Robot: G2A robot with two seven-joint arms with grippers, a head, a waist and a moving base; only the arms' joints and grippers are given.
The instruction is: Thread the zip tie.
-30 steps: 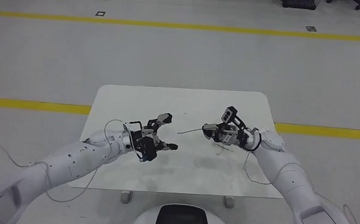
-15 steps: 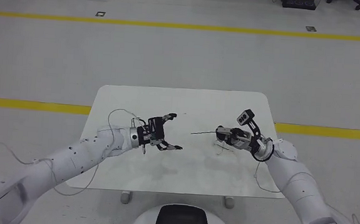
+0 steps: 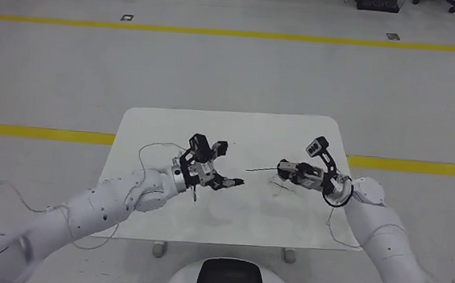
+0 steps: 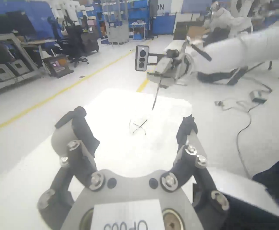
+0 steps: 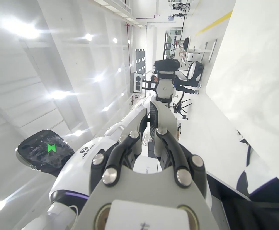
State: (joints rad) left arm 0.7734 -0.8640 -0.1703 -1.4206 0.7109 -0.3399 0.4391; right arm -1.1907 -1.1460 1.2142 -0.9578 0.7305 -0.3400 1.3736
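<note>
A thin black zip tie (image 3: pixel 261 170) sticks out level over the white table (image 3: pixel 165 129), its free tip pointing at my left gripper. My right gripper (image 3: pixel 282 171) is shut on its other end. In the left wrist view the zip tie (image 4: pixel 156 97) hangs from the right gripper (image 4: pixel 160 81) above the far part of the table. My left gripper (image 3: pixel 230 165) hovers open a short way from the tip, and nothing lies between its fingers (image 4: pixel 75 122). The right wrist view shows the right gripper (image 5: pixel 152 113) with fingers pressed together.
A few loose thin ties (image 4: pixel 138 127) lie crossed on the table below the right gripper, seen in the top view as loose ties (image 3: pixel 284 185). The table's near edge and corners are close to both arms. Cables (image 4: pixel 242 109) trail on the floor beyond.
My left gripper has moved right toward the table's middle and turned, coming nearer to the zip tie's tip. The right gripper has drawn back slightly to the right with the zip tie.
</note>
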